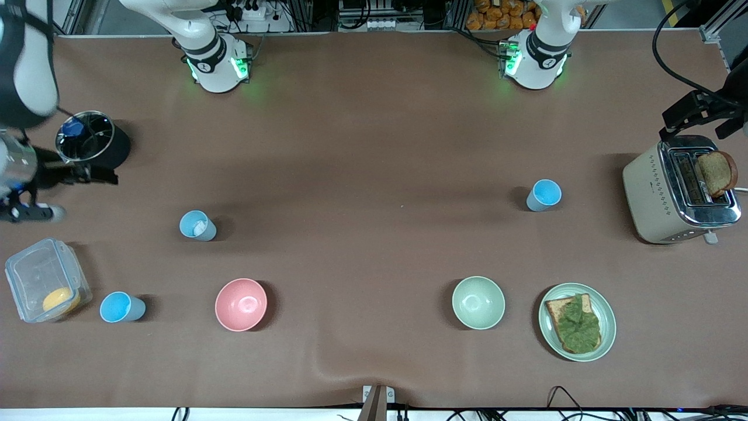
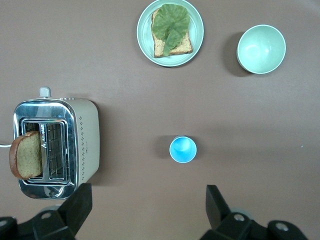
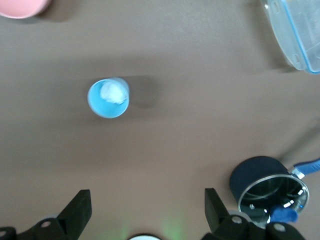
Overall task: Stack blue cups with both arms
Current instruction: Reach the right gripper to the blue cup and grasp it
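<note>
**Three blue cups apart on table, both grippers up and open**

Landmark: pink bowl (image 1: 241,304).

- Cup with white patch (image 1: 197,225): upright on the table (image 1: 374,146), farther from the front camera than the pink bowl, slightly toward the right arm's end. Right wrist view shows the same cup, white patch inside.
- Second cup (image 1: 121,307): level with the pink bowl, toward the right arm's end, just beside a clear plastic container (image 1: 47,287) (yellow item inside it).
- Third cup (image 1: 544,195): well apart from the pink bowl, toward the left arm's end and farther from the front camera; near the toaster (image 1: 681,193), which has a slice of toast sticking out.
- No cup is stacked, all stand alone.
- Right gripper (image 3: 145,210): fingers spread wide, holding nothing, up in the air over bare table near the patch cup and a black pot (image 1: 92,140).
- Left gripper (image 2: 147,207): fingers spread wide, empty, in the air over bare table between the third cup and the toaster.
- Also there: pale green bowl (image 1: 478,302), level with the pink bowl toward the left arm's end; next to it a green plate (image 1: 577,321) with bread and a lettuce leaf.
</note>
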`<state>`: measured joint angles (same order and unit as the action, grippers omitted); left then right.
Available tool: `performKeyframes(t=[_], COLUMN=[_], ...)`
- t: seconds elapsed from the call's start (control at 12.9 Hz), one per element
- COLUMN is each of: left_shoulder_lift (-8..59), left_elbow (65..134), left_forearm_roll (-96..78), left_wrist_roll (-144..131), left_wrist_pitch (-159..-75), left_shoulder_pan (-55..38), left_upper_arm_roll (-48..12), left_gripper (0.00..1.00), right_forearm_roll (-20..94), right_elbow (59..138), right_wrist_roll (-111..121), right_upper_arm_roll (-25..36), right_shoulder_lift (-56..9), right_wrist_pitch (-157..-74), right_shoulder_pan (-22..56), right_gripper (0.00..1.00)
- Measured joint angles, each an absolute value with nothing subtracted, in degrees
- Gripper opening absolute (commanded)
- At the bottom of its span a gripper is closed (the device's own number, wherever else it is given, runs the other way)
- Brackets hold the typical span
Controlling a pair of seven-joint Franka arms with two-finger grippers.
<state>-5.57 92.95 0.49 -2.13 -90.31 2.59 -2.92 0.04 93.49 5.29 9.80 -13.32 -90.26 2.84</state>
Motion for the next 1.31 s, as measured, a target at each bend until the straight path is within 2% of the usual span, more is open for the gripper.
performKeyframes(t=[0.15, 0.46, 0.85, 1.16, 1.24, 1.31], left_shoulder_lift=[-5.6, -5.6, -5.5, -4.8, -4.4, -4.1], left_elbow=[92.9, 92.9, 92.9, 93.0, 93.0, 93.0], left_forearm_roll=[0.5, 0.5, 0.5, 0.3, 0.3, 0.3], left_wrist_roll=[-2.1, -2.1, -2.1, -2.1, -2.1, -2.1], left_wrist_pitch=[-90.3, -90.3, -90.4, -90.6, -90.8, -90.9], left_shoulder_pan=[2.6, 2.6, 3.2, 3.6, 3.6, 3.6], left_upper_arm_roll=[-2.9, -2.9, -2.9, -2.9, -3.0, -3.1], left_gripper=[1.0, 1.0, 1.0, 1.0, 1.0, 1.0], right_forearm_roll=[0.7, 4.9, 11.4, 18.5, 19.4, 20.3], right_elbow=[97.2, 106.4, 113.9, 115.7, 115.7, 115.7], right_wrist_roll=[5.8, 6.0, 8.1, 16.0, 17.0, 17.4], right_upper_arm_roll=[9.8, 9.8, 9.7, 9.8, 9.8, 9.8], right_shoulder_lift=[-16.2, -17.0, -18.4, -22.7, -23.8, -24.8], right_wrist_pitch=[-96.6, -106.9, -116.2, -119.6, -120.9, -121.9], right_shoulder_pan=[2.3, 2.3, 2.3, 2.2, 2.2, 2.1], right_gripper=[1.0, 1.0, 1.0, 1.0, 0.93, 0.81])
